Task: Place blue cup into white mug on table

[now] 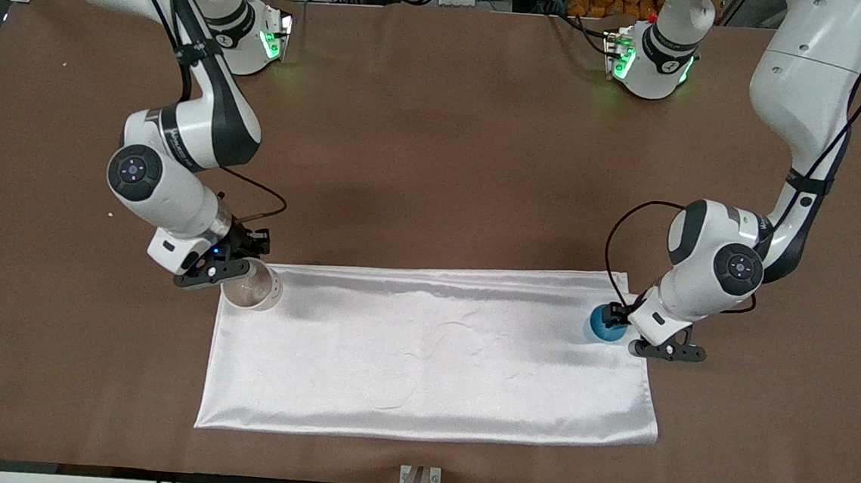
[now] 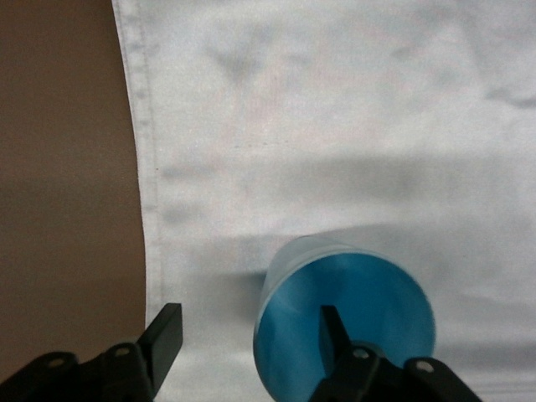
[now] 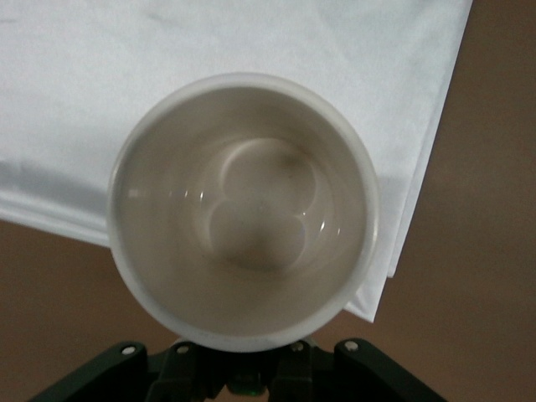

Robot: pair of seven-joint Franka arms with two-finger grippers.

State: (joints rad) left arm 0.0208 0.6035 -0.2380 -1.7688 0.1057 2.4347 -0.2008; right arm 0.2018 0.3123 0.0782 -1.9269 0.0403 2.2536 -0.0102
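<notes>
Where your white cloth (image 1: 430, 355) lies: left end effector (image 2: 251, 335) open, 1 finger inside blue cup (image 1: 606, 324); right end effector (image 1: 235, 268) holds white mug (image 1: 252, 285).

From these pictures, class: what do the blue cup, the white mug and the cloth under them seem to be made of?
Blue cup: probably plastic or coated metal; smooth, evenly coloured, softly streaked sheen inside.
White mug: likely glazed ceramic; thick rounded rim, small bright glints on the inner wall.
White cloth: satin-like fabric; soft shine, stitched hem, fine wrinkles.
</notes>
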